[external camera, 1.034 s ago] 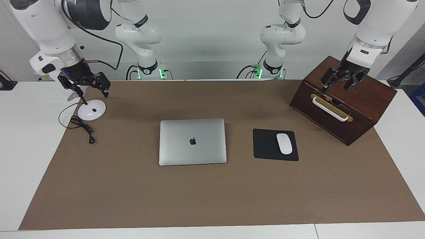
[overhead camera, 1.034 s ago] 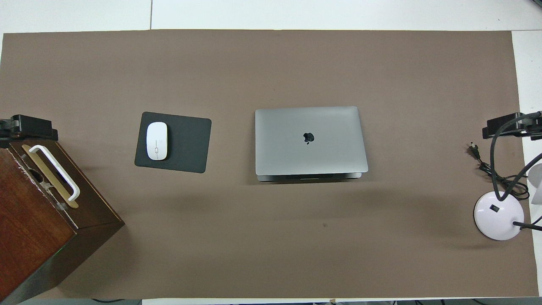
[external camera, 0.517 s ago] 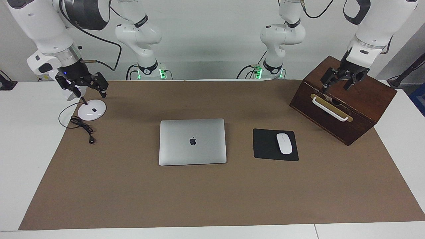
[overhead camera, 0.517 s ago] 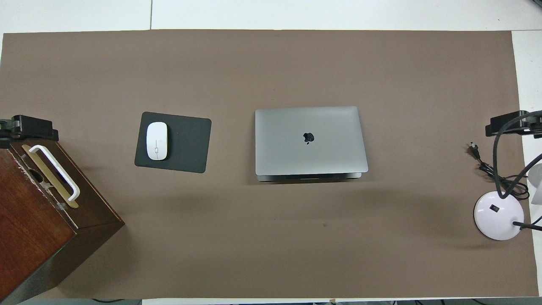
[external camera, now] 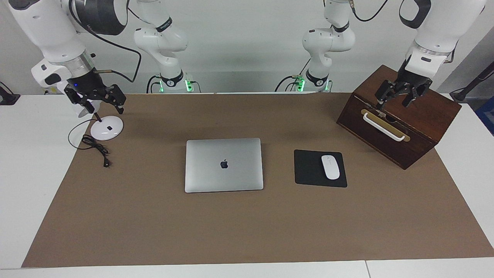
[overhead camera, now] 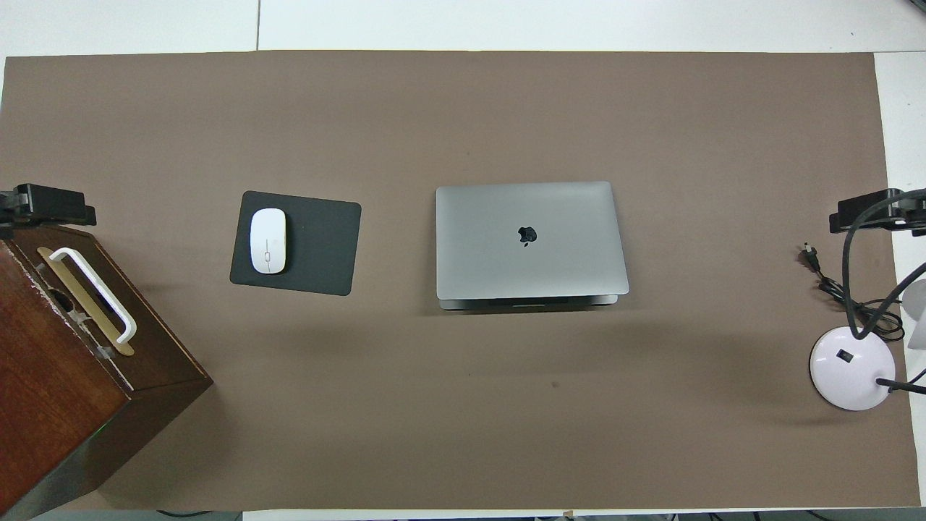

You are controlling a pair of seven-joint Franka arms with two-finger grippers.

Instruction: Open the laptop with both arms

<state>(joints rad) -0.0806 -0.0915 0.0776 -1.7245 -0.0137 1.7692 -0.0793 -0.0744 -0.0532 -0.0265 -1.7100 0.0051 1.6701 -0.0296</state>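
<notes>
Laptop (external camera: 224, 165): closed, flat on the brown mat (external camera: 247, 227) at mid-bench, logo up, untouched

Mousepad (external camera: 320, 168): black, beside the laptop toward the left arm's end; white mouse (external camera: 330, 166) lies on it

Wooden box (external camera: 399, 116): dark brown, white handle (external camera: 383, 127) on its front, at the left arm's end of the bench, nearer to the robots than the mousepad; closed, contents not visible

Desk lamp: white round base (external camera: 107, 127) at the right arm's end, black cord (external camera: 94, 146) coiled beside it

Left gripper (external camera: 401, 95): up over the wooden box, fingers spread, holding nothing

Right gripper (external camera: 98, 101): up beyond the lamp base, fingers spread, holding nothing

Views: the facing view shows both arms and whole grippers; the overhead view shows only black gripper tips at its side edges, and alone shows the laptop's dark front opening edge (overhead camera: 528, 302) on the side nearer the robots
</notes>
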